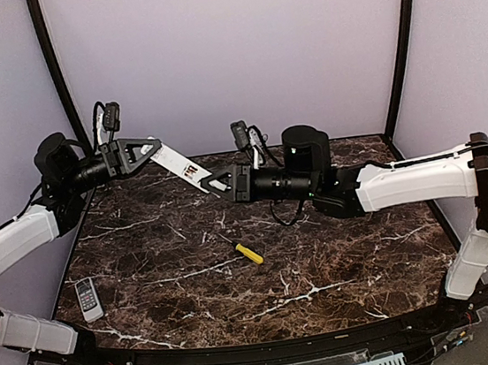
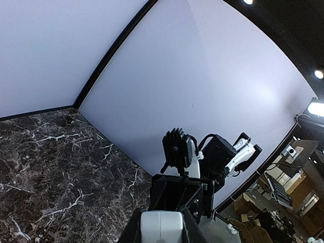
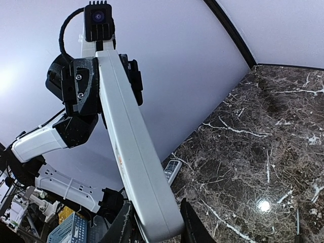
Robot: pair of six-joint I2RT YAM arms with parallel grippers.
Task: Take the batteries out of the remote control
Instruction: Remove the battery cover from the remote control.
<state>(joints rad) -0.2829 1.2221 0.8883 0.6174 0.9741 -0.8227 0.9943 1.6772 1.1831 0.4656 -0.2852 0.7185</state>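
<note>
Up at eleven o'clock the left gripper clamps the white remote aloft. The right gripper straddles its lower end narrowly; whether it pinches, I cannot tell. No batteries show, so they are likely inside. Next, I'd guess, the cover must slide off.

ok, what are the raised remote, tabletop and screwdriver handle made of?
Remote: white plastic by the look, smooth semi-gloss shell.
Tabletop: dark brown marble look, white veins, polished, lamp glare shows; could be laminate.
Screwdriver handle: yellow, likely plastic; too small to confirm.
</note>
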